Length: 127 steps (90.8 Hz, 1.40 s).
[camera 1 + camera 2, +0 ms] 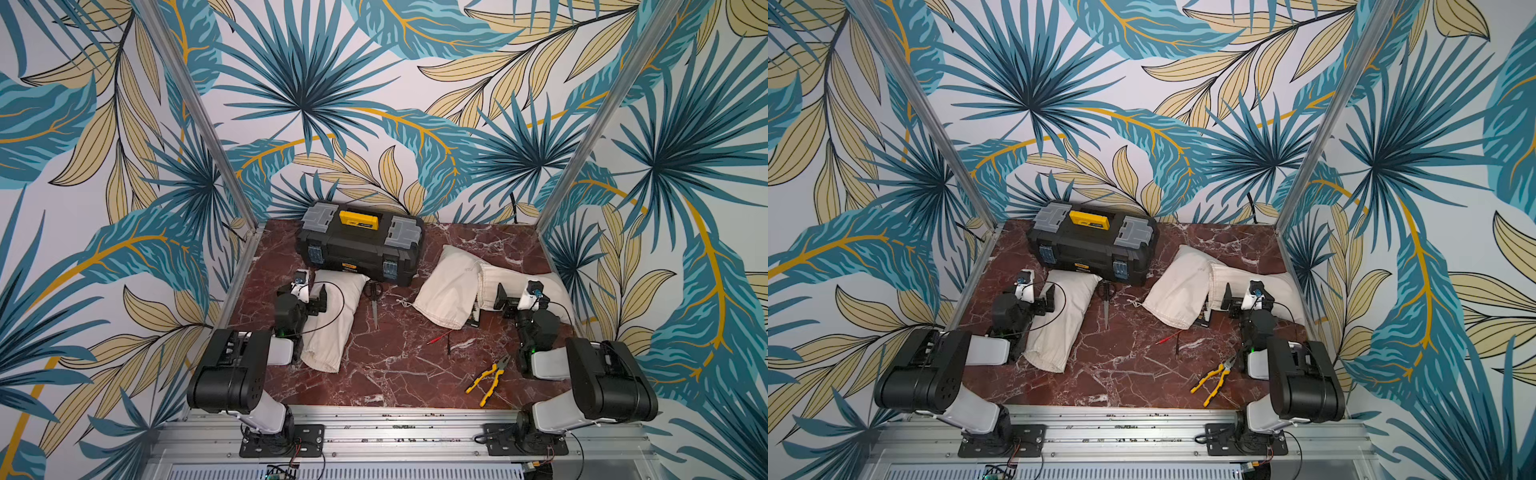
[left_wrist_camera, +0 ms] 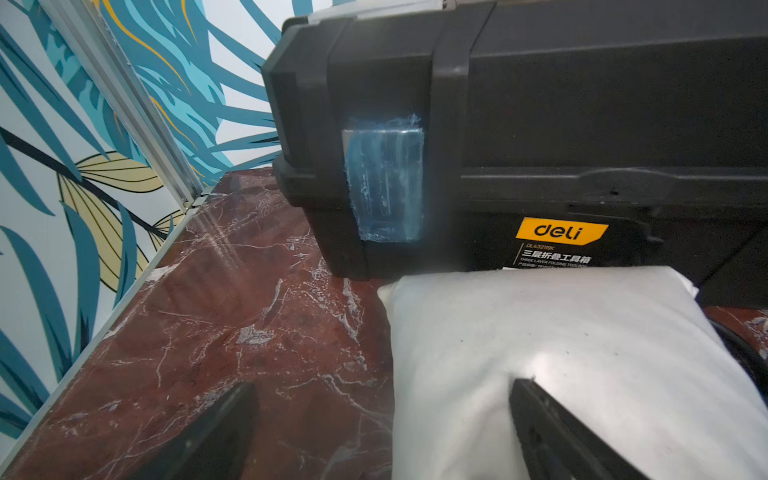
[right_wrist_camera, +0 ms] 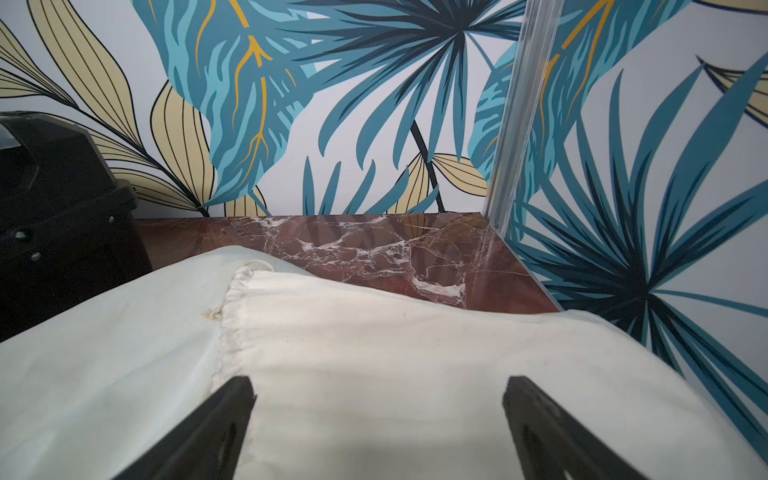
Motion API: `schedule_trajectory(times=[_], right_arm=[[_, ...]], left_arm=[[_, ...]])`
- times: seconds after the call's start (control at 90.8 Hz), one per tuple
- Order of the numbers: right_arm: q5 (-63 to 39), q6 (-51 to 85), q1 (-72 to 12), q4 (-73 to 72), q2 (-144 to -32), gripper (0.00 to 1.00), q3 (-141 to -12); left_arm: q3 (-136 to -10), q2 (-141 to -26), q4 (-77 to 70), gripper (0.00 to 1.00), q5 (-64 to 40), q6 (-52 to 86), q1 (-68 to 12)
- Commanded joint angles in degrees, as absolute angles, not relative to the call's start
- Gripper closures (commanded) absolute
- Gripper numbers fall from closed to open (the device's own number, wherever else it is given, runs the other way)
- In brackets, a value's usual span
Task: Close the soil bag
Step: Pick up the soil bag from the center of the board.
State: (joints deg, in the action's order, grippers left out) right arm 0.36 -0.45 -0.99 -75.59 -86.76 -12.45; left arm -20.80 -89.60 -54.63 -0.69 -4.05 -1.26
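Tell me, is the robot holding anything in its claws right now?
No, nothing is held. The left gripper stands wide open over the left cloth bag, and the right gripper wide open over the rightmost cloth bag; neither pinches any fabric.

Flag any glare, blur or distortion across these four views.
In both top views, wide-angle distortion splays the aluminium posts; focus is even. Left wrist view: a glare streak on the marble tabletop and a bright hotspot on the white cloth bag. Right wrist view: wallpaper reflects in the tabletop; the fingers of the right hand look slightly soft.
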Motion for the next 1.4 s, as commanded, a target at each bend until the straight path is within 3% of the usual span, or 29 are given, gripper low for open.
schedule_trajectory(times=[0.0, 0.396, 0.518, 0.65, 0.837, 1.057, 1.333, 1.388], right_arm=[[0.0, -0.4, -1.0, -76.6, -87.5, 0.01, -12.9], [0.6, -0.4, -1.0, -76.8, -86.8, 0.01, -12.7], [1.7, 0.3, -1.2, -64.6, -79.7, 0.01, -15.3], [2.8, 7.5, -1.4, -45.0, -70.4, 0.01, -21.7], [-3.5, 15.8, -2.7, -34.5, -60.4, 0.01, -23.2], [-7.6, 18.2, -10.1, -30.8, -58.1, 0.01, -24.0], [-7.6, 16.6, -22.5, -34.7, -65.3, 0.01, -24.9], [-7.8, 15.9, -24.9, -34.9, -67.1, 0.01, -25.9]], left_arm=[[-21.4, -89.5, -55.0, 0.00, -1.4, -4.2, -1.1], [-21.7, -87.9, -53.4, 0.00, -3.1, -4.8, -1.1], [-21.3, -78.4, -46.4, 0.00, -1.1, -3.5, -1.1], [-24.3, -61.1, -21.9, 0.00, 3.0, 2.4, -1.6], [-31.0, -48.9, 13.0, 0.00, 15.9, 20.8, -8.1], [-32.8, -51.6, 28.8, 0.00, 19.0, 31.5, -18.5], [-30.0, -63.3, 26.5, 0.00, 16.0, 34.3, -19.4], [-30.1, -65.2, 25.4, 0.06, 15.2, 34.0, -19.4]])
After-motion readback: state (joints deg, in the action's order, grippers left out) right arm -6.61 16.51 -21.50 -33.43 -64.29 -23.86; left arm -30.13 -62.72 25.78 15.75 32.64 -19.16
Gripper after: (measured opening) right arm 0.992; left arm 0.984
